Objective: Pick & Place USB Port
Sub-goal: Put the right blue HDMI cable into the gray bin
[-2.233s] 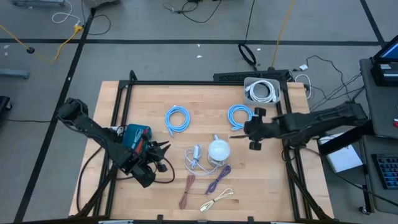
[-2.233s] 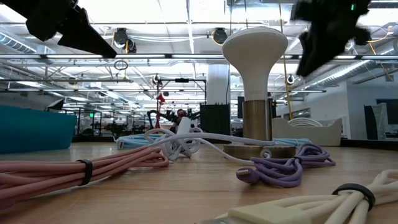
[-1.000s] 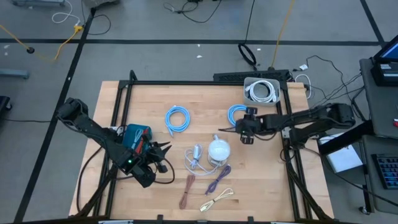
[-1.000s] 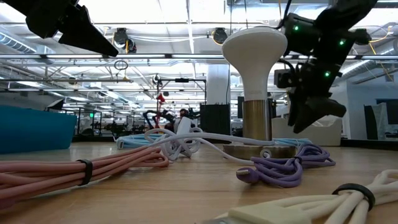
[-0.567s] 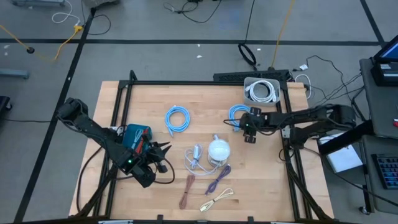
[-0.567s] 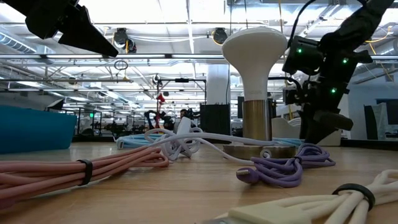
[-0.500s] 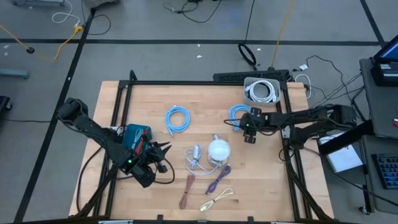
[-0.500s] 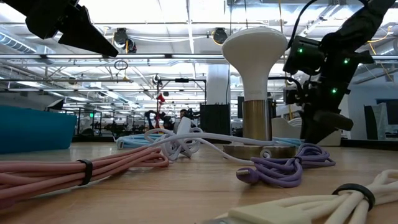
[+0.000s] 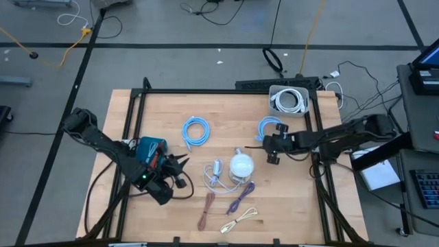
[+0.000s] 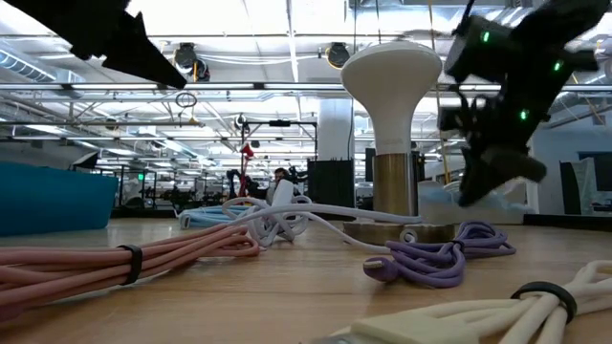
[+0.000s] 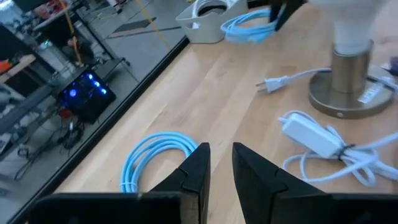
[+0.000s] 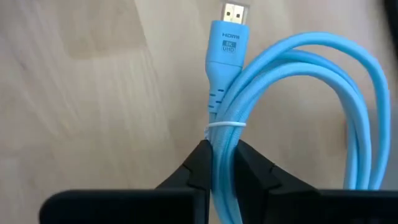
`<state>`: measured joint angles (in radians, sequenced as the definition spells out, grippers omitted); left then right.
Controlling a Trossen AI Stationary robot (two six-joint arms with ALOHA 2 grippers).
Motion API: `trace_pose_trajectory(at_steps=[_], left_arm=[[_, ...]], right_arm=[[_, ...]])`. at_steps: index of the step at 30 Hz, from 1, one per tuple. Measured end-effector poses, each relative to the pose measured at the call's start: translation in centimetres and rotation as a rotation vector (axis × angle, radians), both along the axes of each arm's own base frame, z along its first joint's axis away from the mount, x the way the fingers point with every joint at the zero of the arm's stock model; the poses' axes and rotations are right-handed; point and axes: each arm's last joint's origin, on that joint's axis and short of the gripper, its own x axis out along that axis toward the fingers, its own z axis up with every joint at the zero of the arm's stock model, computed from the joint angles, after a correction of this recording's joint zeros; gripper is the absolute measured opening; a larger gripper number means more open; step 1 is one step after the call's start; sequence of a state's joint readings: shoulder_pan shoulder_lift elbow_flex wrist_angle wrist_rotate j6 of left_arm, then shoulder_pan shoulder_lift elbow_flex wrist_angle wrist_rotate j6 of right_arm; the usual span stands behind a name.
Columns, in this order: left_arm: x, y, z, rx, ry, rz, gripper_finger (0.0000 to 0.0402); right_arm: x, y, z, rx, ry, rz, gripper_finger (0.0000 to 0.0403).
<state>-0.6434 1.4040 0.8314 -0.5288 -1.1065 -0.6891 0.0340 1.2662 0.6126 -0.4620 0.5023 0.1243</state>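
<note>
1. Pale wooden desk [image 9: 164, 106] fills the centre of the high view; the right end effector [image 9: 268, 142] sits right of centre at a light-blue coiled cable [image 9: 269, 126], below a white bin [image 9: 289, 100]. The left end effector [image 9: 180, 171] rests lower left, beside a second blue coil [image 9: 195, 130] and a white lamp [image 9: 241, 165].
2. Low view: the lamp's dome and metal stem stand centre; pink cable [image 10: 105, 263] and purple cable [image 10: 440, 260] lie in the foreground. The blue cable is hard to make out here.
3. Left wrist view: its fingers [image 11: 194, 168] stand slightly parted, holding nothing.
4. Right wrist view: fingers [image 12: 200, 163] clamp the blue cable at its white tie; an HDMI-marked plug shows at upper centre.
</note>
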Motion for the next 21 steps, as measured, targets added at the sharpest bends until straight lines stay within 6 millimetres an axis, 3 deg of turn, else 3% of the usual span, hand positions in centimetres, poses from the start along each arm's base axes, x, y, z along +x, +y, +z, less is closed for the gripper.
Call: trace_pose_trajectory(at_steps=[6,9,13,16,18,21], left_arm=[[0.2,0.8,-0.1,-0.033,-0.032,0.063,0.0072],[0.1,1.9,0.1,-0.015,-0.144,0.189,0.0072],[-0.3,6.0,2.2,-0.036,-0.362,0.429,0.0072],[-0.3,10.0,4.9,-0.109,-0.41,0.544,0.0072],[0.2,12.4,7.1,-0.167,-0.389,0.475,0.0072],[1.1,15.1,11.0,-0.285,-0.464,-0.013,0.0072]], right_arm=[[0.2,2.9,4.5,-0.168,-0.007,-0.011,0.0031],[0.3,4.6,7.1,-0.235,-0.059,-0.011,0.0031],[0.8,6.8,9.5,-0.277,-0.171,0.043,0.0031],[1.2,8.1,10.0,-0.313,-0.202,0.077,0.0031],[1.8,8.8,10.0,-0.332,-0.205,0.096,0.0031],[2.8,9.4,9.5,-0.347,-0.189,0.123,0.0031]])
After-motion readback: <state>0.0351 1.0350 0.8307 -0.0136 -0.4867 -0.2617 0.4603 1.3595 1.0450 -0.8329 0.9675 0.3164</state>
